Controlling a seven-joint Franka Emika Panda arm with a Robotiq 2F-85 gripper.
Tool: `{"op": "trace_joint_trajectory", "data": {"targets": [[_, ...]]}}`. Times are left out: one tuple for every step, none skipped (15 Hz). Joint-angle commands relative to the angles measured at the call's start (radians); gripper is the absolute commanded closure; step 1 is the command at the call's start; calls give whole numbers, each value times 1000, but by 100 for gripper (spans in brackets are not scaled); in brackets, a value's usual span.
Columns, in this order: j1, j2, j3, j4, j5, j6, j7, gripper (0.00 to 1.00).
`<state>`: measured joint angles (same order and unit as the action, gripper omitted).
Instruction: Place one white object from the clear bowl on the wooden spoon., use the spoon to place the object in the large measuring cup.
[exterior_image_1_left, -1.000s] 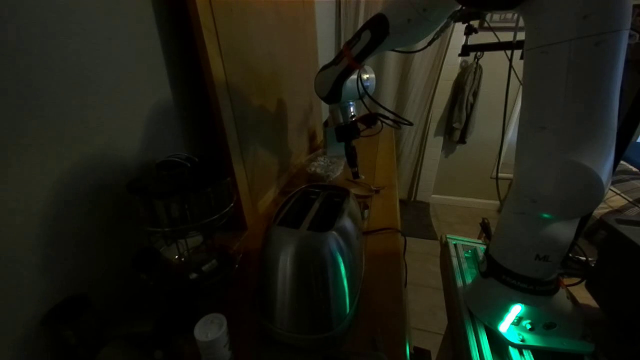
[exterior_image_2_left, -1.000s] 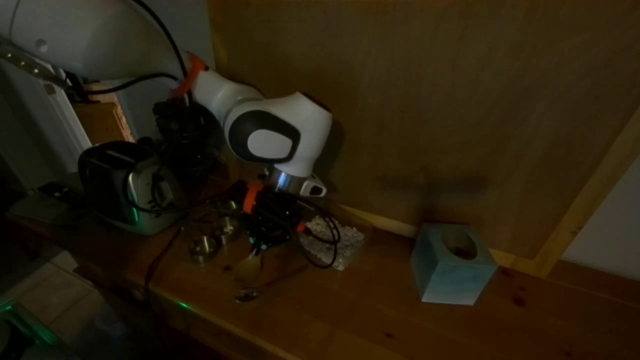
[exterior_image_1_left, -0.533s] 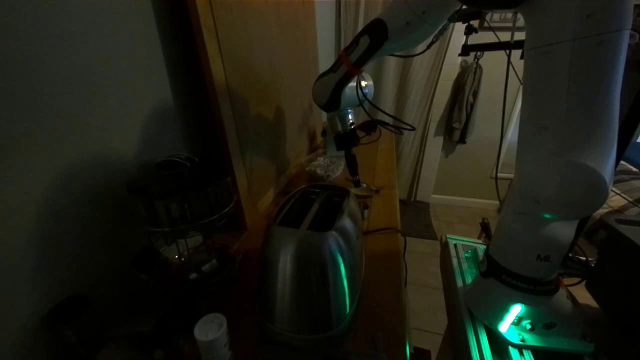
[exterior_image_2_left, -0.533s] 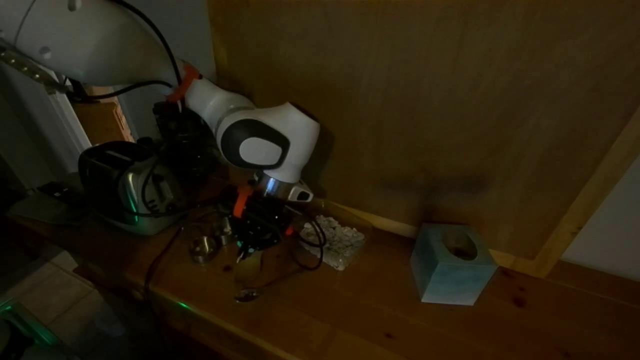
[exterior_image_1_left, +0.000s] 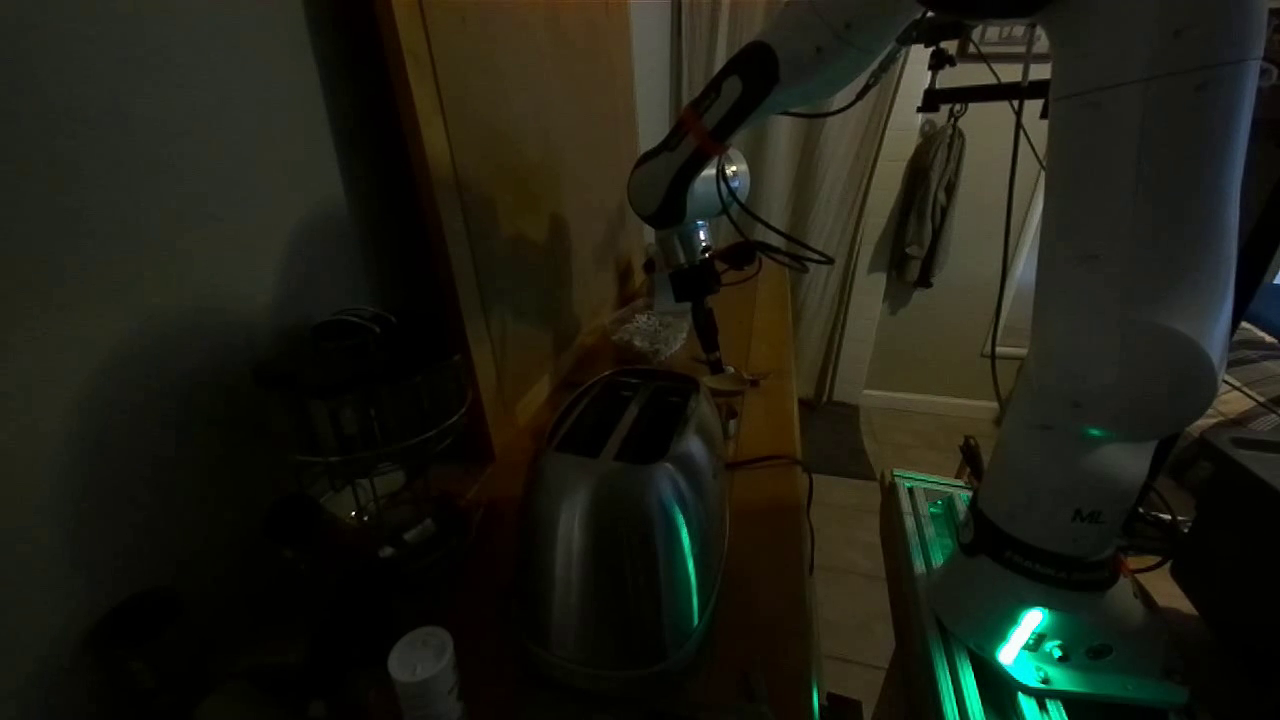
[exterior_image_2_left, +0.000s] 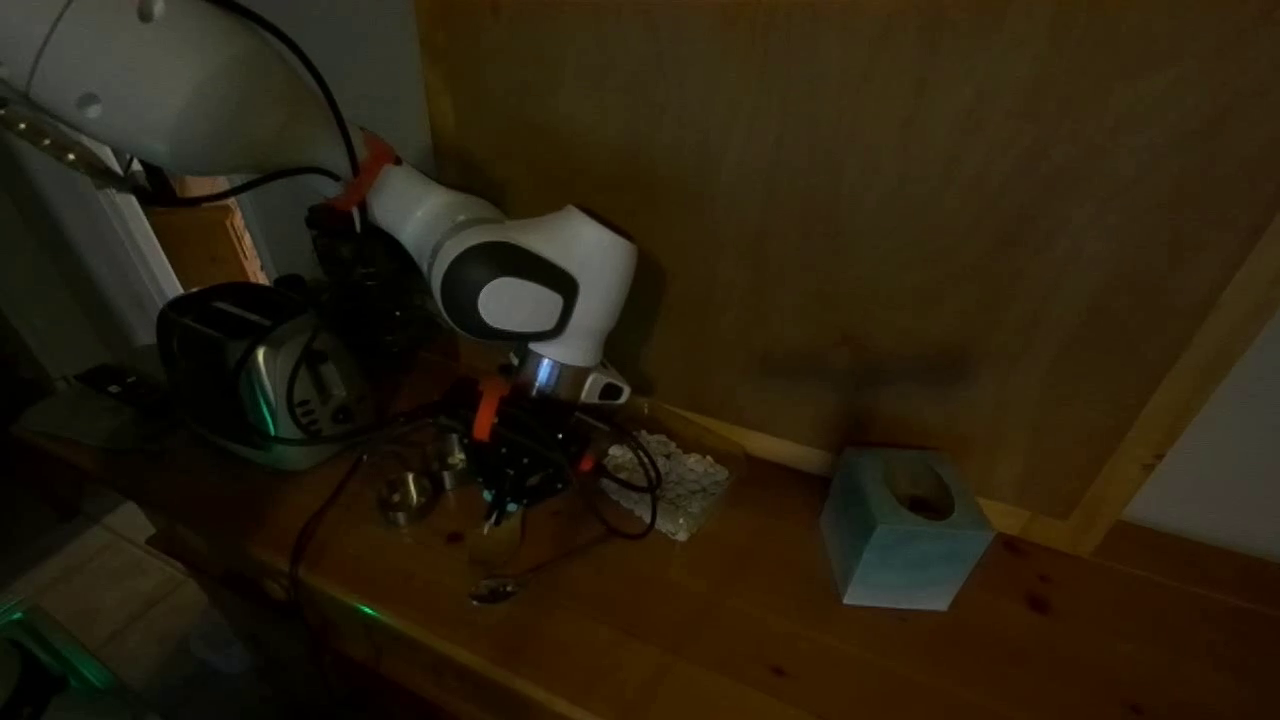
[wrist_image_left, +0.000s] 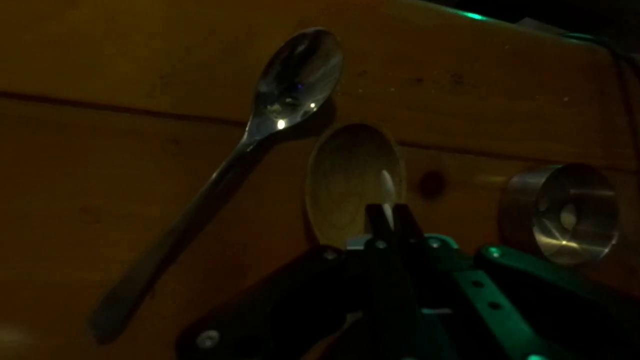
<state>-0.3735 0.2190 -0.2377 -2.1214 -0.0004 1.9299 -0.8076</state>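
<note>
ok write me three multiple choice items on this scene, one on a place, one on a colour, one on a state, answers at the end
1. In the wrist view, the wooden spoon shows:
A) between the metal spoon and the cup
B) right of the cup
C) inside the cup

2. The box is:
A) red
B) black
C) light blue

3. The gripper is:
A) wide open
B) shut
C) out of every view

1 A: the metal spoon is to its left there, the cup to its right.
2 C: its sides look light blue in an exterior view.
3 B: in the wrist view its fingertips stand together, a white sliver between them.
</note>
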Motion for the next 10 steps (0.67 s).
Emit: {"op": "trace_joint_trajectory", "data": {"targets": [[5, -26, -9, -41, -34, 45, -18, 98], [4, -23, -10, -42, -34, 46, -20, 98], [2, -22, -10, -47, -33, 42, -26, 98], [2, -20, -12, -49, -37, 40, -26, 98], [2, -20, -12, -52, -37, 41, -28, 98], [2, -20, -13, -55, -37, 41, -30, 98], [3, -20, -14, -56, -43, 48, -31, 98], [3, -20, -13, -57, -42, 53, -37, 98], [2, -26, -13, -62, -38, 70, -38, 69], [1, -30, -12, -65, -29, 82, -47, 81]]}}
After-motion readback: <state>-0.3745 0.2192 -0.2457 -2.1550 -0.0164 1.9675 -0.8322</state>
